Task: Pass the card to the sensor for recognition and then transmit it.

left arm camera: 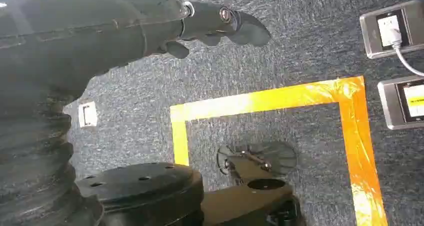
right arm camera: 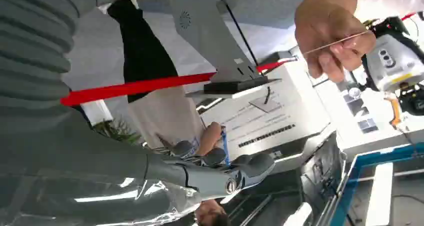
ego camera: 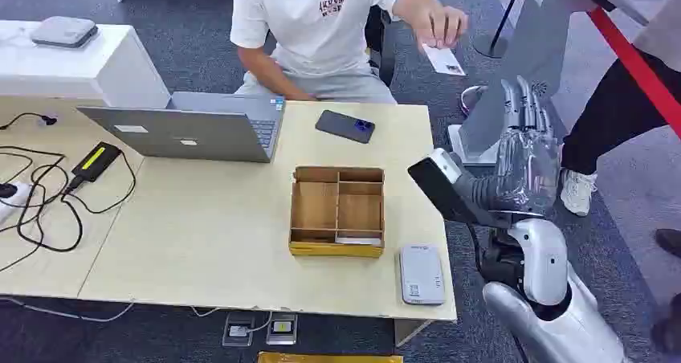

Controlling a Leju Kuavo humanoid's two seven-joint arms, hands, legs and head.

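Raised off the counter's (ego camera: 201, 242) right edge: right robot hand (ego camera: 526, 126), fingers straight up and apart, empty. Above and just left of it, held clear by a person's hand (ego camera: 438, 22): card (ego camera: 444, 59), pinched at its upper end, long axis hanging down and slanting right, printed face toward the head camera; seen edge-on as a thin slanted line (right arm camera: 332, 41) from the right wrist, apart from the robot fingers (right arm camera: 250, 163). Flat on the counter near its front right corner, left of the right robot hand: grey sensor (ego camera: 422, 273), long axis running front to back. Left of the sensor: open wooden box (ego camera: 337, 210) with compartments, something pale lying in the front right one. Behind the box: dark phone (ego camera: 344, 126), and farther left an open laptop (ego camera: 193, 126) and black cables (ego camera: 48, 194). Hanging over grey carpet with yellow floor tape (left arm camera: 300, 96): left robot hand (left arm camera: 210, 26), fingers loosely curled, nothing in them; open.
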